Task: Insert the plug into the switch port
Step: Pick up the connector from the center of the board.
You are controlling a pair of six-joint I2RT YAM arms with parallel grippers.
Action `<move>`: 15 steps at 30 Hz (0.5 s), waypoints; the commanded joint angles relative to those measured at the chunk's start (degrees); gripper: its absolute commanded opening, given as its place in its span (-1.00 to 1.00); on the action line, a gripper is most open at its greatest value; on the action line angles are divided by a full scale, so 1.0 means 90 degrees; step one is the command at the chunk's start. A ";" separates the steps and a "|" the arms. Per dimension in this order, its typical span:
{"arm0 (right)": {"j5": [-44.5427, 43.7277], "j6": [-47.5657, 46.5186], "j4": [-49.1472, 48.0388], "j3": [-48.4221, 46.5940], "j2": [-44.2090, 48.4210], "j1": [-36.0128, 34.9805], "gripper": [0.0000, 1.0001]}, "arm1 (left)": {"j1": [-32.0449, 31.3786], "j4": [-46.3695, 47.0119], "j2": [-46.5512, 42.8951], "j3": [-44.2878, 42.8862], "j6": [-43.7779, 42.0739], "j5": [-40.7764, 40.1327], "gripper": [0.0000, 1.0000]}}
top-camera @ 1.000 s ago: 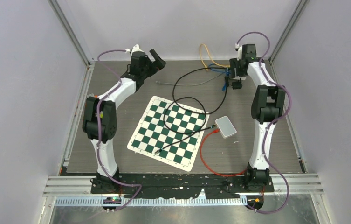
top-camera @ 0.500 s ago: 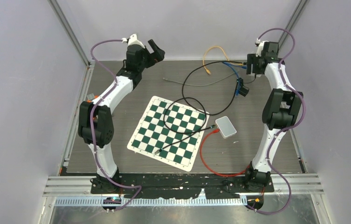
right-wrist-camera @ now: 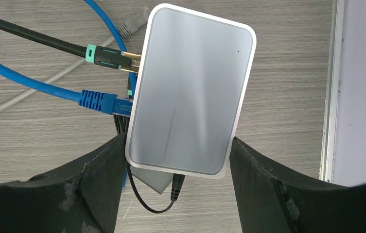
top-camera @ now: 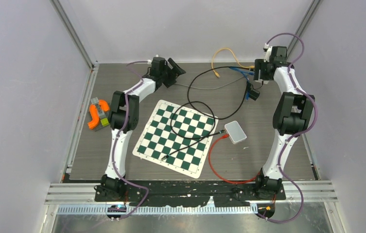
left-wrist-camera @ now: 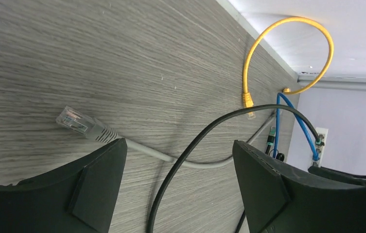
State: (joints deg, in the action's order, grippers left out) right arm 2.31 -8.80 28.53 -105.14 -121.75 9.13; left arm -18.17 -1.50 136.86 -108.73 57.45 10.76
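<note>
Switch (right-wrist-camera: 190,87) in right end effector (right-wrist-camera: 177,141) (wide)

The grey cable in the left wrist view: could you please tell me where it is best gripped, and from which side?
I would grip the grey boot just behind the clear plug, coming straight down from above, squeezing across its width. It lies flat on the table, and the black cable crosses only further back.

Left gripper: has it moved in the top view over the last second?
Yes. The left gripper has shifted right and slightly toward the near edge, ending a little closer to the far corner of the chessboard, which has stayed put.
</note>
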 commanded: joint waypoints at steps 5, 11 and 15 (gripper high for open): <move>-0.0009 0.0225 -0.0140 0.0132 0.0065 0.0205 0.05 | -0.0050 -0.0238 0.0341 -0.0943 0.0702 0.0100 0.64; 0.0139 0.0306 -0.0193 0.0167 -0.0011 0.0255 0.22 | -0.0068 -0.0578 0.0379 -0.0886 0.1076 -0.0322 0.48; 0.0150 0.0345 -0.0131 0.0179 0.0191 0.0257 0.32 | -0.0108 -0.0572 0.0402 -0.0837 0.1273 -0.0538 0.36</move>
State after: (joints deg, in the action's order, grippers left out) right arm 2.98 -6.96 28.88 -103.13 -122.63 11.14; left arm -18.74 -5.65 140.22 -115.66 66.30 8.84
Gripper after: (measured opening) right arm 0.750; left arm 0.709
